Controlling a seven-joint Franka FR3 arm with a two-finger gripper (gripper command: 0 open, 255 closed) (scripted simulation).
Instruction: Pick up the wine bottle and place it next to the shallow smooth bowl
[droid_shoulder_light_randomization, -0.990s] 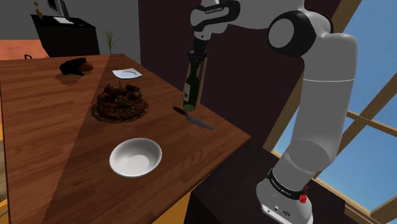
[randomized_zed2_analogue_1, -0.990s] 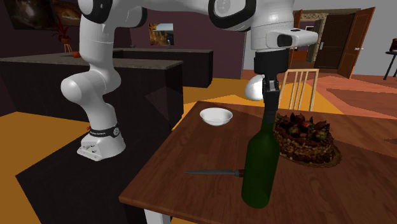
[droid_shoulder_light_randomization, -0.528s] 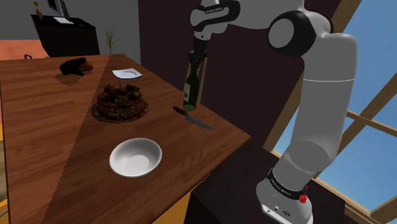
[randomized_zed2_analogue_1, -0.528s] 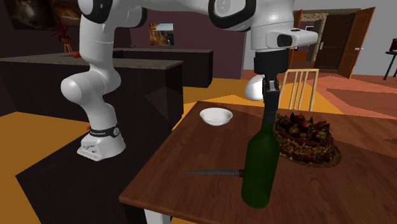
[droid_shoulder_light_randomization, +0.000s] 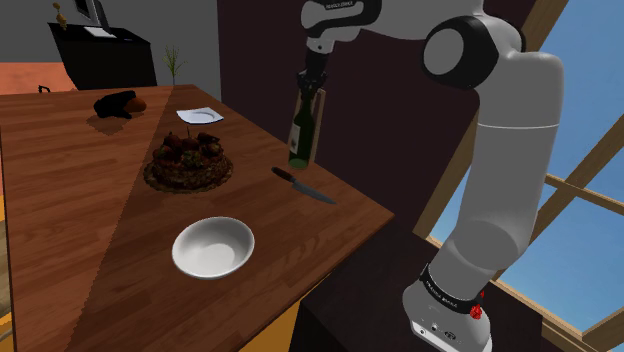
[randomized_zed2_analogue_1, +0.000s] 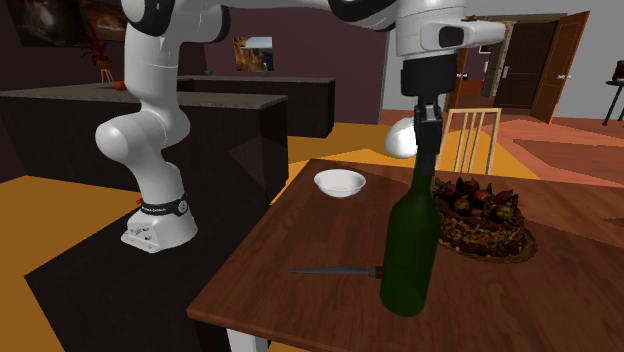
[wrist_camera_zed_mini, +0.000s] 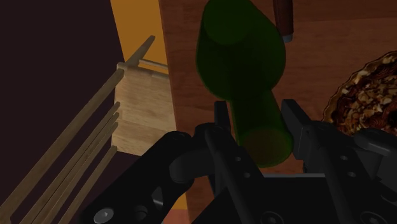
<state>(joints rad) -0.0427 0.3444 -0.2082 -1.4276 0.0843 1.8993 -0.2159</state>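
Observation:
A dark green wine bottle (droid_shoulder_light_randomization: 302, 130) hangs by its neck just above the wooden table's (droid_shoulder_light_randomization: 60, 200) far edge, slightly tilted. My black gripper (droid_shoulder_light_randomization: 312, 80) is shut on the neck from above. In the second exterior view the bottle (randomized_zed2_analogue_1: 408, 250) is in the foreground under the gripper (randomized_zed2_analogue_1: 427, 115). In the wrist view the fingers clasp the neck, the gripper (wrist_camera_zed_mini: 257, 118) looking down on the bottle's shoulder (wrist_camera_zed_mini: 238, 57). The shallow white bowl (droid_shoulder_light_randomization: 213, 247) sits near the table's front edge, well apart from the bottle; it also appears as the bowl (randomized_zed2_analogue_1: 339, 183).
A brown-handled knife (droid_shoulder_light_randomization: 303, 186) lies just beside the bottle. A dark fruit-topped cake (droid_shoulder_light_randomization: 188, 162) stands mid-table. A small white plate (droid_shoulder_light_randomization: 199, 116) and a dark lump (droid_shoulder_light_randomization: 118, 103) lie farther back. A wooden chair (randomized_zed2_analogue_1: 470, 135) stands against the table's edge near the bottle.
The gripper has risen a little with the bottle in it; the bottle's base has come up off the table and it leans slightly.

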